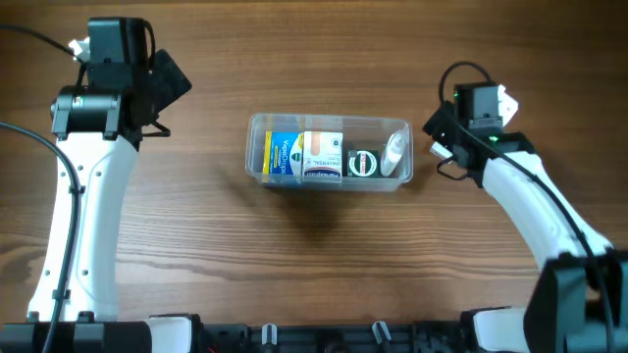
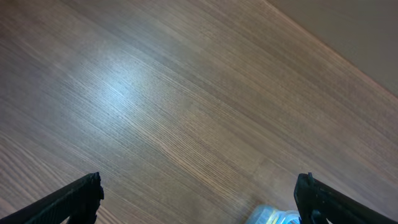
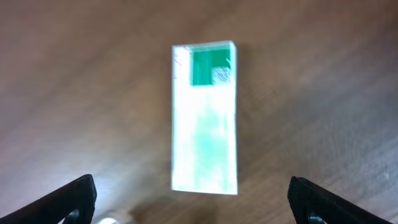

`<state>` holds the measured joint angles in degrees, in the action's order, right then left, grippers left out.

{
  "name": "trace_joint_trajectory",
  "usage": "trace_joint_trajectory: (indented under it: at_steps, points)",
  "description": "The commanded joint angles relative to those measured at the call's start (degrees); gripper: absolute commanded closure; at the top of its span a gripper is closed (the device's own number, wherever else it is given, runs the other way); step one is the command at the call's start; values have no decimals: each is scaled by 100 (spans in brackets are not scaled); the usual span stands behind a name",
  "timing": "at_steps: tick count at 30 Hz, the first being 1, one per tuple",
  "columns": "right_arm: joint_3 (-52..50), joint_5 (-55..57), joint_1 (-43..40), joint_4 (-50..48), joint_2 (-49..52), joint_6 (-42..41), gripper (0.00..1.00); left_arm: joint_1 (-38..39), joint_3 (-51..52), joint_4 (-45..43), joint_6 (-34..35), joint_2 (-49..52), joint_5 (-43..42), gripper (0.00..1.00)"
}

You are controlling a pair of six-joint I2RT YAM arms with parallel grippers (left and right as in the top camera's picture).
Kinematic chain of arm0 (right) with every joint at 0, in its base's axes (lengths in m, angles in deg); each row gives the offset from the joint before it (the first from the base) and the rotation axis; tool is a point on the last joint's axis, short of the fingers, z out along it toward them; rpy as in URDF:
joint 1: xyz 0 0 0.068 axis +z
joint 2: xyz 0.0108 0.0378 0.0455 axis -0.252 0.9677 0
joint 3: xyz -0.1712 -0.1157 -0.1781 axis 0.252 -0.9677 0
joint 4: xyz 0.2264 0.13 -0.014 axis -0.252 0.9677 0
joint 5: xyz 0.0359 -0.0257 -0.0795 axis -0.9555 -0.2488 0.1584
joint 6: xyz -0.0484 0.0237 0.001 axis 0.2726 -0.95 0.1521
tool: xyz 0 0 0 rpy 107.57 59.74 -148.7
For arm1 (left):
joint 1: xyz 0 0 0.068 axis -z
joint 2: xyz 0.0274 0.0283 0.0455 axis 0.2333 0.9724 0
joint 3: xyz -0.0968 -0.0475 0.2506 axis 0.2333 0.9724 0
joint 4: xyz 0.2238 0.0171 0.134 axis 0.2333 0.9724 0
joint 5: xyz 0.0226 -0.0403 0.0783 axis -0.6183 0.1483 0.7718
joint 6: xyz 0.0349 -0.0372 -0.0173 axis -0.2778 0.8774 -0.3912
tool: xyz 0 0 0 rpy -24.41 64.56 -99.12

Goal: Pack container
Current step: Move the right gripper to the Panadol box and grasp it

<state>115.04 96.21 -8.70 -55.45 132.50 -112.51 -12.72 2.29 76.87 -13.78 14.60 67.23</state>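
Note:
The clear plastic container [image 1: 257,126] lies at the table's middle. It holds a blue and yellow box [image 1: 284,155], a white box [image 1: 323,155], a round dark tin [image 1: 364,163] and a small clear bottle [image 1: 394,155]. My left gripper [image 1: 172,80] hangs open at the far left, well clear of the tub. In the left wrist view this gripper [image 2: 199,193] is over bare wood, with a corner of the container [image 2: 273,216] at the bottom edge. My right gripper [image 1: 439,132] is open just right of the tub. The right wrist view shows this gripper [image 3: 193,190] empty, with a white and green box [image 3: 205,118] flat on the table beyond it.
Wood-grain tabletop [image 1: 314,255] lies all around the tub. The table's far edge [image 2: 348,59] crosses the top right of the left wrist view. The left arm's white link [image 1: 83,216] runs down the left side, and the right arm [image 1: 535,211] down the right.

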Motion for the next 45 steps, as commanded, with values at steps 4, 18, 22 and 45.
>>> trace_joint_trajectory:
  at_steps: [4, 18, 22, 45]
  points:
    - [52, 203, -35, 24, 649, -319, 0, -31, -33, -11, -7, 22, 94, 0]
    - [52, -205, -238, -684, 1217, 463, 1, -31, -33, -11, -7, 22, 94, 0]
    - [52, -157, -243, -675, 1224, 487, 0, -31, -33, -11, -7, 22, 94, 0]
    - [66, 588, -286, -387, 1585, 1672, 3, -31, -33, -11, -7, 22, 94, 0]
